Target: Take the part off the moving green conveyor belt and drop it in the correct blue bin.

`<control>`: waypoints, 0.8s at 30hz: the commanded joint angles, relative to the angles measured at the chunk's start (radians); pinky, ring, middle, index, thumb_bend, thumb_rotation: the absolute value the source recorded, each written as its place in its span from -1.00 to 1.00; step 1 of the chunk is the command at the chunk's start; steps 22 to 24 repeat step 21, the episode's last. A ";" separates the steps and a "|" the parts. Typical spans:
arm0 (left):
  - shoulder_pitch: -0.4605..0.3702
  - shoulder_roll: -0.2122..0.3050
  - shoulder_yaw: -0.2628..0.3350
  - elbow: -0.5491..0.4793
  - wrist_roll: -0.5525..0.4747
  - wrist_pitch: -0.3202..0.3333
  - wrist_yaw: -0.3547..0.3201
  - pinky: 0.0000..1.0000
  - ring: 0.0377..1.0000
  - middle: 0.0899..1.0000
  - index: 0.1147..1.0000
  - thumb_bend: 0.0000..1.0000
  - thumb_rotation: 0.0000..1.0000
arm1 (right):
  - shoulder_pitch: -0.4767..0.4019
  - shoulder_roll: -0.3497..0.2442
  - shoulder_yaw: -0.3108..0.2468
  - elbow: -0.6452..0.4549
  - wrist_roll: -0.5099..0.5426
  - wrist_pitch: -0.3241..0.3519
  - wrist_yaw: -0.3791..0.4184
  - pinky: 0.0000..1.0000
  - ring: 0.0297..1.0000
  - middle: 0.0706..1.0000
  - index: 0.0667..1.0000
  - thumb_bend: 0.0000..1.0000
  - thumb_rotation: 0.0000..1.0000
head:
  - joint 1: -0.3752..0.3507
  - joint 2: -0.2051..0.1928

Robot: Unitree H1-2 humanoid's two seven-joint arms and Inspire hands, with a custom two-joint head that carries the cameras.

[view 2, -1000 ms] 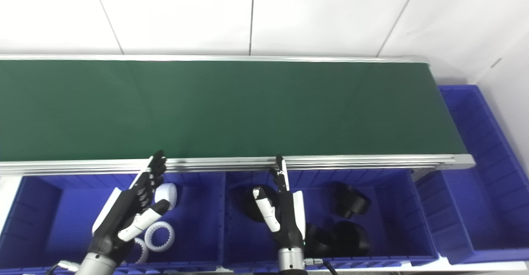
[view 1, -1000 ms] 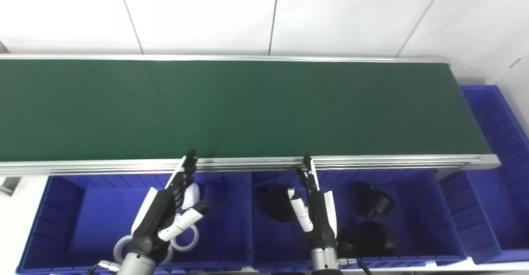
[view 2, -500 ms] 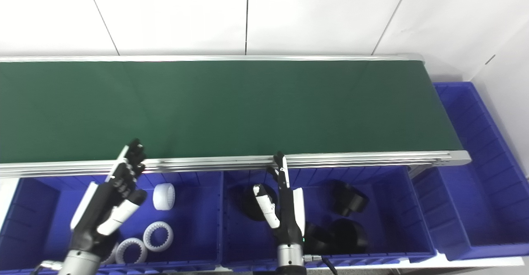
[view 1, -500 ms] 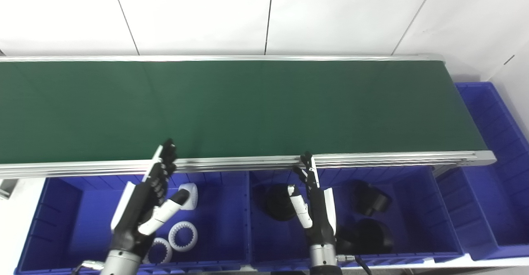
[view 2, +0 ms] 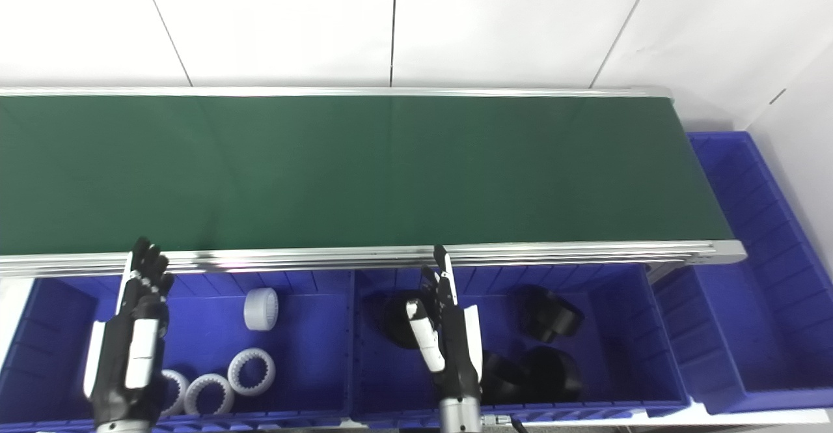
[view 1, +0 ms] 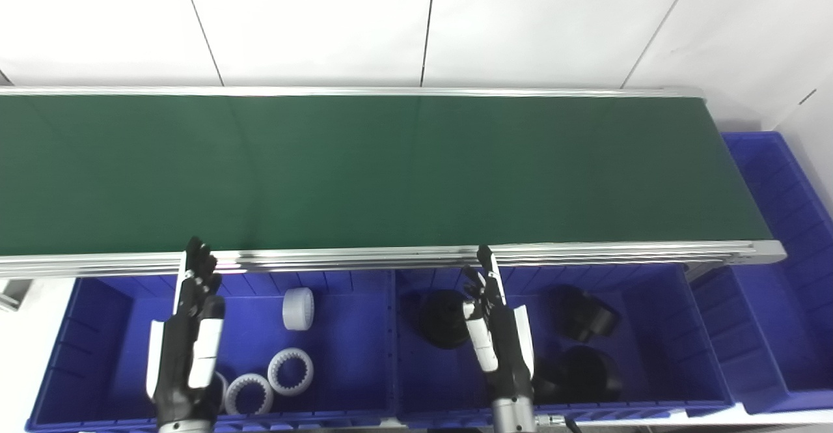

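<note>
The green conveyor belt (view 1: 390, 166) runs across the view and I see no part on it. My left hand (view 1: 187, 348) is open over the left blue bin (view 1: 97, 329), fingers pointing up toward the belt's near rail, holding nothing. My right hand (view 1: 498, 342) is open over the middle blue bin (view 1: 657, 329), also holding nothing. The left bin holds white ring gears (view 1: 291, 371) and a white cylinder part (view 1: 298, 308). The middle bin holds black parts (view 1: 582, 319).
A third blue bin (view 1: 791, 237) stands at the belt's right end. The belt's aluminium near rail (view 1: 390, 257) separates the belt from the bins. White wall panels rise behind the belt.
My left hand has swung left and back across the left bin, uncovering the white parts beneath it. The right hand has barely moved. The camera has shifted slightly.
</note>
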 commanded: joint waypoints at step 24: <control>0.020 0.008 -0.045 -0.008 -0.040 -0.027 -0.019 1.00 1.00 1.00 1.00 -0.06 0.45 | 0.076 -0.091 0.130 -0.089 -0.135 -0.065 -0.229 0.83 0.88 0.97 0.91 0.33 1.00 | 0.079 -0.017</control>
